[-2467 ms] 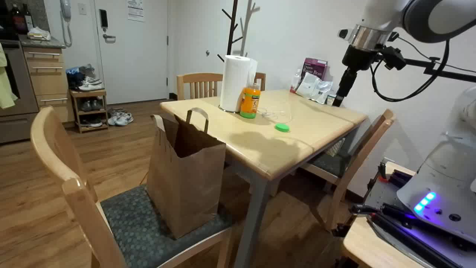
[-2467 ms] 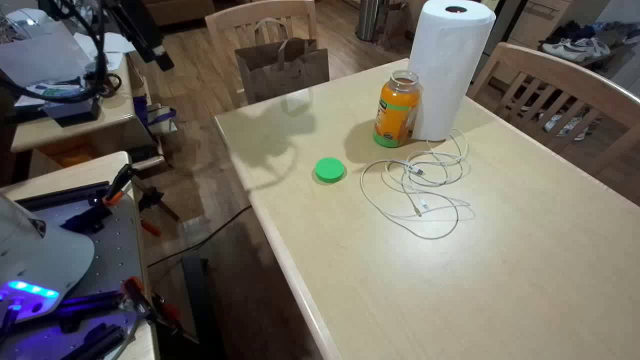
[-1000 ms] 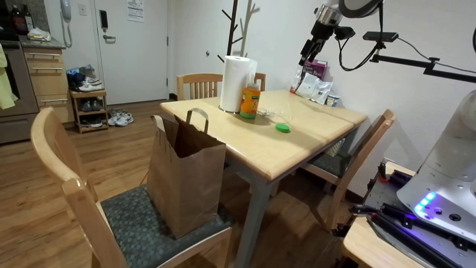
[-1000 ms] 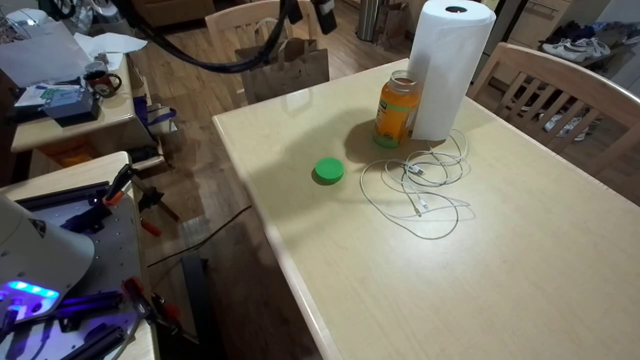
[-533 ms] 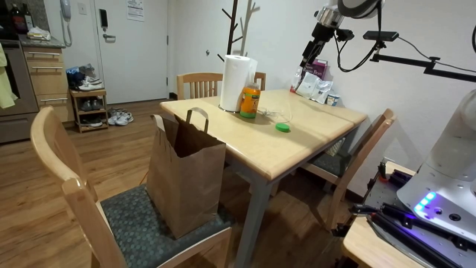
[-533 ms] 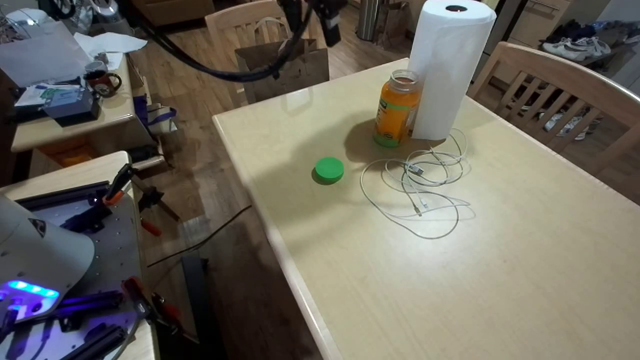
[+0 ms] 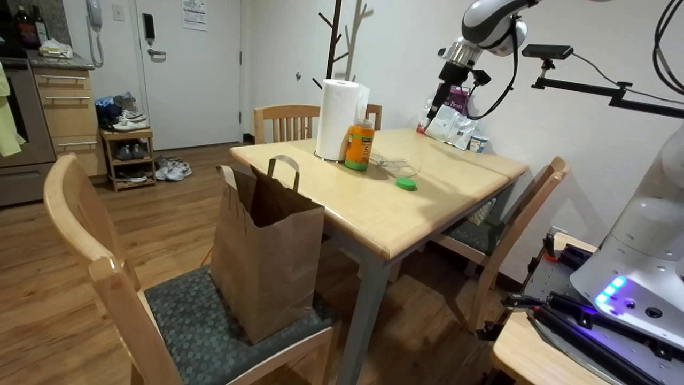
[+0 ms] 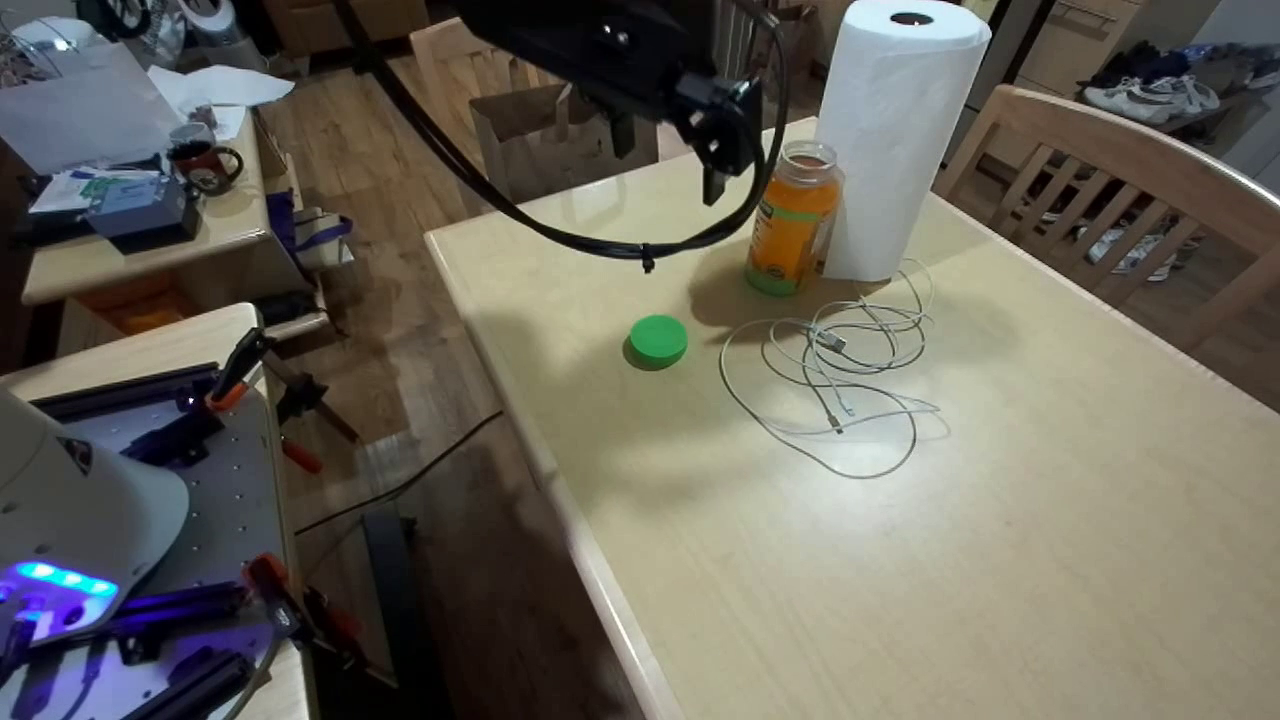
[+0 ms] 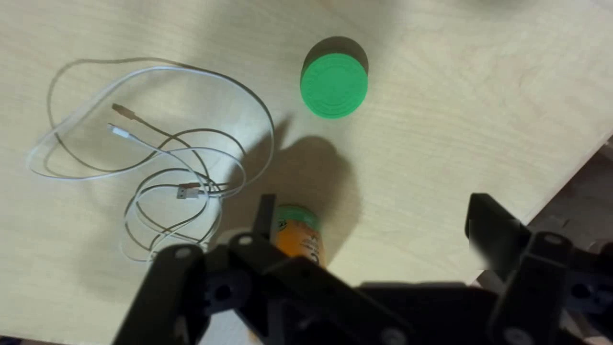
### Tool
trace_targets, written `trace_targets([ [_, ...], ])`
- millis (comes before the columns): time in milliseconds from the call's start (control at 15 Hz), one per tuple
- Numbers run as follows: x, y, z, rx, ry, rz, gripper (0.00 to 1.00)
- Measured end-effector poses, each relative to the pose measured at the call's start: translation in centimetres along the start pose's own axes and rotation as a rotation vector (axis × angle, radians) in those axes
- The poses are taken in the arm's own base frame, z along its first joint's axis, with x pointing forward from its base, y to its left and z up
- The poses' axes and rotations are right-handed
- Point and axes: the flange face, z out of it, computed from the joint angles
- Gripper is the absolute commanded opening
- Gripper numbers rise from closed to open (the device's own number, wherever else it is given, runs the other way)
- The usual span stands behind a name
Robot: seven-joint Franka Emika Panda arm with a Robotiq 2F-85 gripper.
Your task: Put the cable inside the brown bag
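Cable [image 8: 830, 341]: lying in loose loops on the table [image 8: 850, 580]. In an exterior view, the cap [image 8: 658, 340] sits to its left; the jar [image 8: 795, 222] and the roll [image 8: 890, 150] stand upright on its far side. Pincer [image 9: 373, 206]: above the table, jaws spread wide apart. Bag [image 7: 267, 262]: upright, mouth upward, on the chair [image 7: 187, 326], near left of the table in an exterior view.
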Motion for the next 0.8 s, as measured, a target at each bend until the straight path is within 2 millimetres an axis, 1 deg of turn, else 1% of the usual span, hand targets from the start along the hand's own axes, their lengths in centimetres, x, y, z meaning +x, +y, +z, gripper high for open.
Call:
trace_targets([
  [67, 0.2, -0.2, 1.1, 0.02, -0.032, -0.019, 1.0],
  [133, 0.3, -0.4, 1.9, 0.026, -0.045, -0.023, 1.0],
  [467, 0.3, -0.3, 2.0, 0.008, -0.062, -0.044, 1.0],
  [667, 0.5, 0.5, 3.4, -0.028, -0.113, -0.087, 1.0],
  [800, 1.3, 1.6, 4.9, -0.044, -0.131, -0.111, 1.0],
])
